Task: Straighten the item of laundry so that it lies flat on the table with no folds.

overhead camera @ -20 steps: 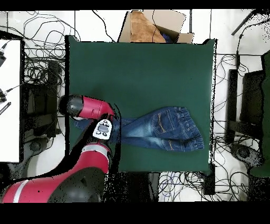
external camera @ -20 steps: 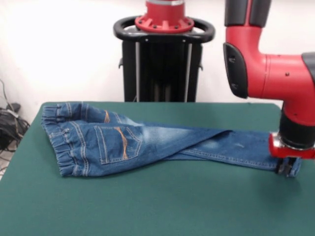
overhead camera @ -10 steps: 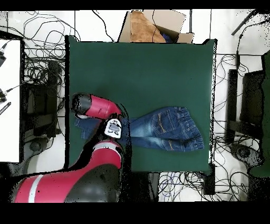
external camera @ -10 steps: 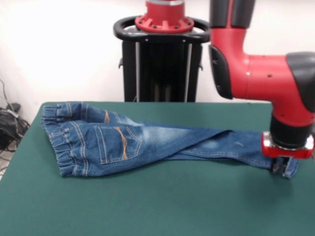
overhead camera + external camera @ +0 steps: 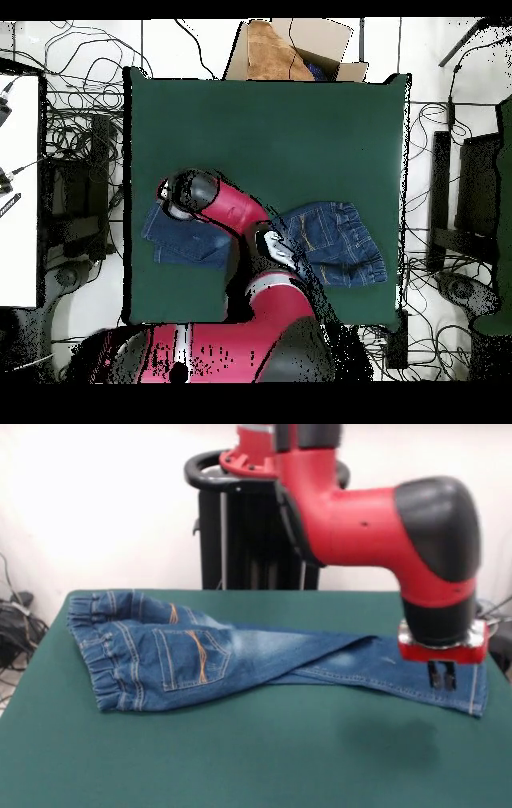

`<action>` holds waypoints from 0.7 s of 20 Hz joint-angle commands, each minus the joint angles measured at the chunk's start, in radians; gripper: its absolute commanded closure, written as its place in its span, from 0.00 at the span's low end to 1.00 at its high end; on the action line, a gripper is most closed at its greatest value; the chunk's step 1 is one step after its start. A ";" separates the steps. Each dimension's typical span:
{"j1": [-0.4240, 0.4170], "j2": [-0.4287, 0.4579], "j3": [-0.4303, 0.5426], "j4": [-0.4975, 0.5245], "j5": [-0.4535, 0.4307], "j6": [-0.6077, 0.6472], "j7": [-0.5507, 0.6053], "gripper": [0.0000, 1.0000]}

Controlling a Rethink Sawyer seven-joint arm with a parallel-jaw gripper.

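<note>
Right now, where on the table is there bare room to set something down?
The table is bare between the jeans and its edge by the cardboard box. It's crowded where the gripper hangs over the leg ends.

A plain white wall [image 5: 96,504] fills the background in the front view, unevenly lit. At that picture's left edge, dark cables and equipment [image 5: 14,624] lie low beside the worktop. From above, the floor [image 5: 180,45] is pale, with seams, and black cables [image 5: 75,70] trail across it on all sides. An open cardboard box [image 5: 285,48] stands just past one worktop edge. A white surface [image 5: 20,190] and dark racks [image 5: 475,200] flank the sides.
</note>
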 commanded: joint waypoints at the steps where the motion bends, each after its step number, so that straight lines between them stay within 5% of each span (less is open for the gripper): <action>1: -0.154 -0.017 0.332 0.236 0.076 -0.064 0.042 1.00; 6: -0.157 -0.022 0.337 0.239 0.025 -0.043 0.115 1.00; 14: 0.135 0.003 -0.075 0.017 -0.158 0.183 0.236 1.00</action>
